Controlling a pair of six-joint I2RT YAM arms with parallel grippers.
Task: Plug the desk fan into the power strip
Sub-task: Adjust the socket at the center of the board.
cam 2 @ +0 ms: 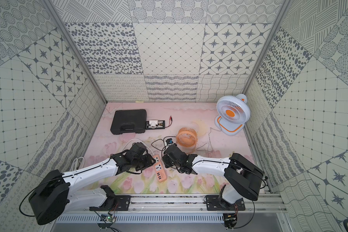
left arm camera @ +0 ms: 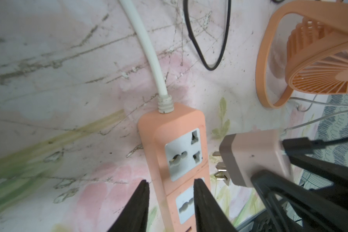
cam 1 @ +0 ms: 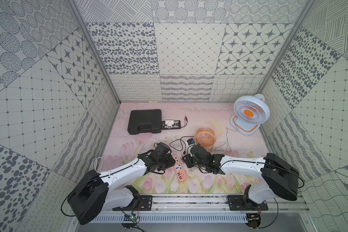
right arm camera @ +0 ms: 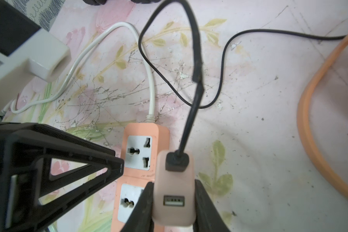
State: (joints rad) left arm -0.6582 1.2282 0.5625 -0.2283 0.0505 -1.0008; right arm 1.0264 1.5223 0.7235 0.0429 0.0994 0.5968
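Power strip (cam 1: 179, 167): lies flat on the mat between the two arms. Its white cord (left arm camera: 147, 50) leaves from the far end.
Left gripper (left arm camera: 171, 181): jaws are narrowed above the power strip, with one finger beyond its left edge and the other over the strip, near the second socket. It is not yet holding the strip in place.
Right gripper (right arm camera: 173, 182): closed on the charger plug (right arm camera: 174, 213), with its fingers on the plug's two flat sides.
Charger plug: sits just beside the power strip's long edge, level with the end socket (left arm camera: 183, 154). The prongs (left arm camera: 219, 166) are bare and not yet in the holes.
Desk fan (cam 1: 205, 138): the small orange one, standing beyond the power strip's far end. A black cable (right arm camera: 221, 80) appears to join it to the plug.
Plug, handling: probably light and rigid, with a smooth shell that could twist in the grip. It is best held mid-body on the flat faces, clear of the prongs and the cable end.
Strip, handling: likely light enough to slide or tip when pushed. It should be braced by its long edges, leaving the sockets uncovered.
Cable, handling: limp and lying slack in loops, so it should pull little.
Risk: prongs that miss the holes would shove the power strip sideways.
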